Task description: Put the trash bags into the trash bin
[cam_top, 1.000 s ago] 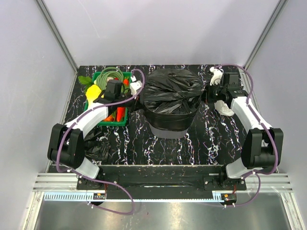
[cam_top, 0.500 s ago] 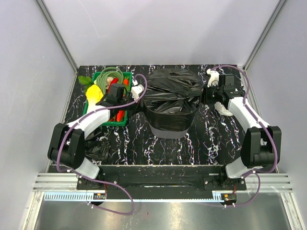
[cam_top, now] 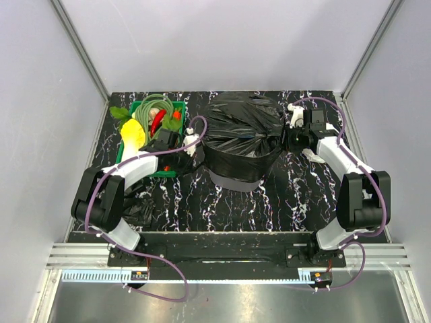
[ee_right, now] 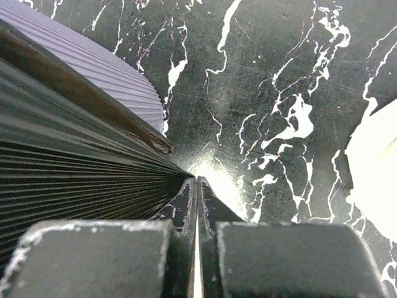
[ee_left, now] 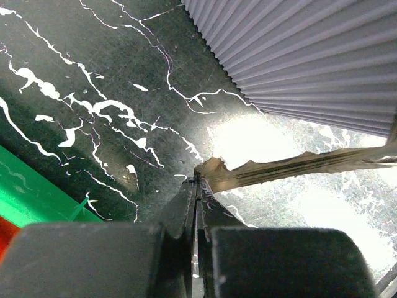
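**While both hands stayed out wide, trash bag [cam_top: 242, 128] capped trash bin [cam_top: 232, 182]**

Seen from above, the left hand [cam_top: 192, 142] and right hand [cam_top: 290, 136] flanked the bin, with the bag heaped between them. At the left wrist, closed fingers [ee_left: 180, 205] nipped a stretched strip of the bag's film. The ribbed bin wall lay ahead to their right, a green crate [ee_left: 31, 192] to their left. At the right wrist, shut fingers [ee_right: 208, 205] clamped film running ahead-left over the bin. A white roll [ee_right: 378, 174] lay rightward on the bench [ee_right: 279, 62].
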